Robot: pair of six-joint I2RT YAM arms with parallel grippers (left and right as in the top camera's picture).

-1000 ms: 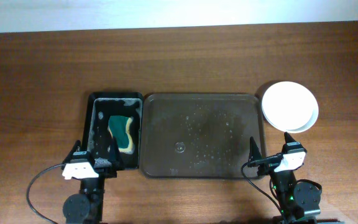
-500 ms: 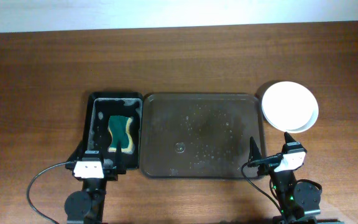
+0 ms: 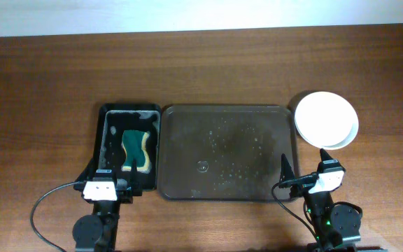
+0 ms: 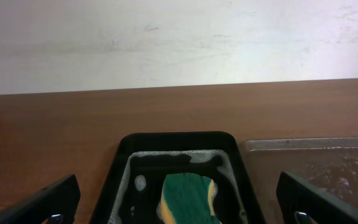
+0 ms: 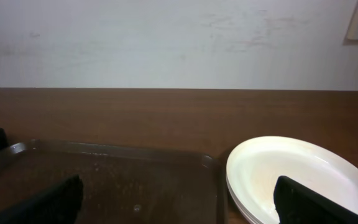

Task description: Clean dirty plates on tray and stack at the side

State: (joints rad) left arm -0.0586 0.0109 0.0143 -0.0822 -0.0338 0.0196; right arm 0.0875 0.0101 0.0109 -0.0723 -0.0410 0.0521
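Jaws left and right wide apart, holding nothing, plates [image 3: 326, 119] stacked just right of wet tray [image 3: 187, 147]

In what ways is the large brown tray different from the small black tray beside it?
The brown tray is larger and wider; the black tray is narrower. The brown tray carries only water drops; the black tray holds a green-yellow sponge with some foam. Both are rectangular, with rounded corners and raised rims.
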